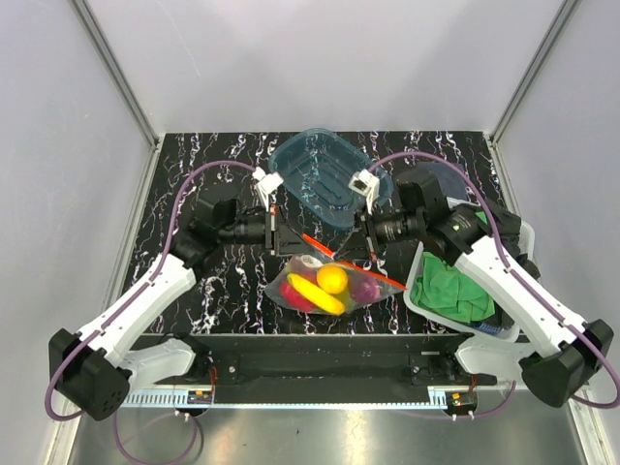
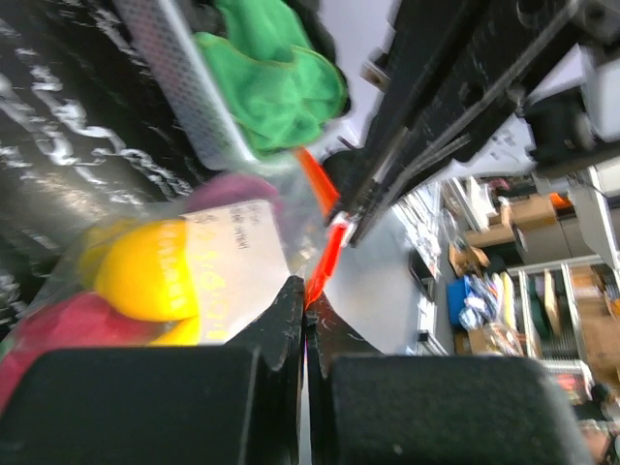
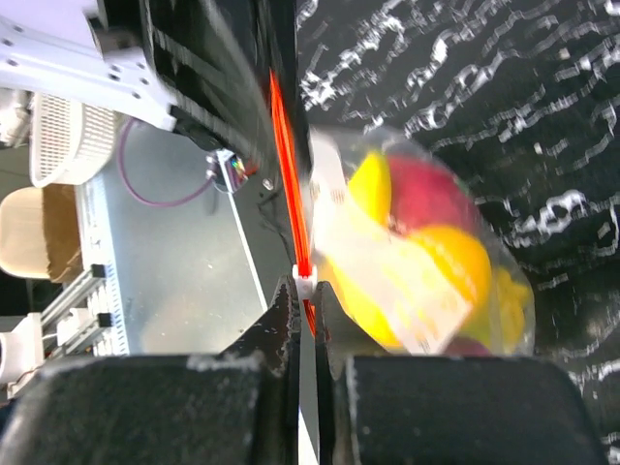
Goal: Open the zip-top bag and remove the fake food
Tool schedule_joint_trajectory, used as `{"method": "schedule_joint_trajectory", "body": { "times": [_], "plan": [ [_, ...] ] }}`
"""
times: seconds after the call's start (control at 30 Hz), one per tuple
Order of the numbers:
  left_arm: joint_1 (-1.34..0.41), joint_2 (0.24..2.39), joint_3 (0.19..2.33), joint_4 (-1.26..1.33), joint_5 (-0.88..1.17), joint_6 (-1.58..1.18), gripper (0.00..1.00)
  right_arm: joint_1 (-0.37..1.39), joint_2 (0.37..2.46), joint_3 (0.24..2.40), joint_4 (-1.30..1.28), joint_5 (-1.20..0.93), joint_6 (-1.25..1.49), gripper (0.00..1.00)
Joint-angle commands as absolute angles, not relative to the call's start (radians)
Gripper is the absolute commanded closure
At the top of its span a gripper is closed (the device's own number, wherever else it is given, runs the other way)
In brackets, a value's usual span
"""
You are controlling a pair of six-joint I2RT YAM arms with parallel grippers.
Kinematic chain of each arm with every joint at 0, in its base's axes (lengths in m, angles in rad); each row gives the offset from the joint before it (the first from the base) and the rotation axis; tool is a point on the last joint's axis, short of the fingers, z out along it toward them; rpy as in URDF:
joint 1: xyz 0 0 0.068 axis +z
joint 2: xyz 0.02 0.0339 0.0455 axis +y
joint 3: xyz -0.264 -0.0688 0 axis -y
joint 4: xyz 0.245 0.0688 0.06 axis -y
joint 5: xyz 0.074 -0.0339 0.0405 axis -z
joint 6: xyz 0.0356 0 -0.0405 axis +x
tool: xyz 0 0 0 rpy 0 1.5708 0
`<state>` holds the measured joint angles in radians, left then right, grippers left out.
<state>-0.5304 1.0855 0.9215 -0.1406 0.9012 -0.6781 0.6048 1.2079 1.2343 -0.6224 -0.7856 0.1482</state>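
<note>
The zip-top bag (image 1: 327,288) hangs stretched between both grippers just above the table's front middle, its red-orange zip strip (image 1: 344,260) on top. The fake food shows through the plastic: a yellow ball (image 1: 332,279), a banana (image 1: 316,294), a purple piece (image 1: 365,289) and a red fruit (image 3: 426,199). My left gripper (image 1: 290,242) is shut on the strip's left end (image 2: 329,254), with the yellow fruit (image 2: 150,271) just beyond. My right gripper (image 1: 372,254) is shut on the strip (image 3: 288,184) at its white slider (image 3: 304,284).
A teal transparent tray (image 1: 320,174) stands behind the grippers at the table's middle back. A white basket (image 1: 417,295) holding a green cloth (image 1: 453,291) sits at the front right, close to the right arm. Black marbled tabletop (image 1: 208,165) surrounds them.
</note>
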Motion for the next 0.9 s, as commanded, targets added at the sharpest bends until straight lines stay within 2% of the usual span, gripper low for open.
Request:
{"method": "schedule_joint_trajectory", "body": {
  "times": [0.0, 0.27, 0.53, 0.7, 0.73, 0.77, 0.87],
  "plan": [
    [-0.483, 1.054, 1.003, -0.166, 0.756, -0.620, 1.00, 0.594, 1.114, 1.139, -0.678, -0.720, 0.132, 1.00],
    [-0.362, 1.088, 1.058, -0.169, 0.628, -0.614, 1.00, 0.592, 0.973, 0.979, -0.687, -0.572, 0.216, 1.00],
    [-0.322, 1.103, 1.069, -0.241, 0.465, -0.641, 1.00, 0.592, 0.836, 0.859, -0.673, -0.572, 0.405, 1.00],
    [-0.313, 1.120, 1.057, -0.230, 0.506, -0.684, 1.00, 0.592, 0.775, 0.773, -0.634, -0.608, 0.497, 1.00],
    [-0.313, 1.118, 1.055, -0.229, 0.527, -0.684, 1.00, 0.592, 0.772, 0.775, -0.627, -0.609, 0.492, 0.95],
    [-0.313, 1.118, 1.048, -0.226, 0.541, -0.683, 1.00, 0.592, 0.781, 0.802, -0.626, -0.603, 0.485, 0.79],
    [-0.316, 1.106, 1.028, -0.219, 0.584, -0.655, 1.00, 0.592, 0.874, 0.918, -0.627, -0.581, 0.447, 0.52]
  ]
}}
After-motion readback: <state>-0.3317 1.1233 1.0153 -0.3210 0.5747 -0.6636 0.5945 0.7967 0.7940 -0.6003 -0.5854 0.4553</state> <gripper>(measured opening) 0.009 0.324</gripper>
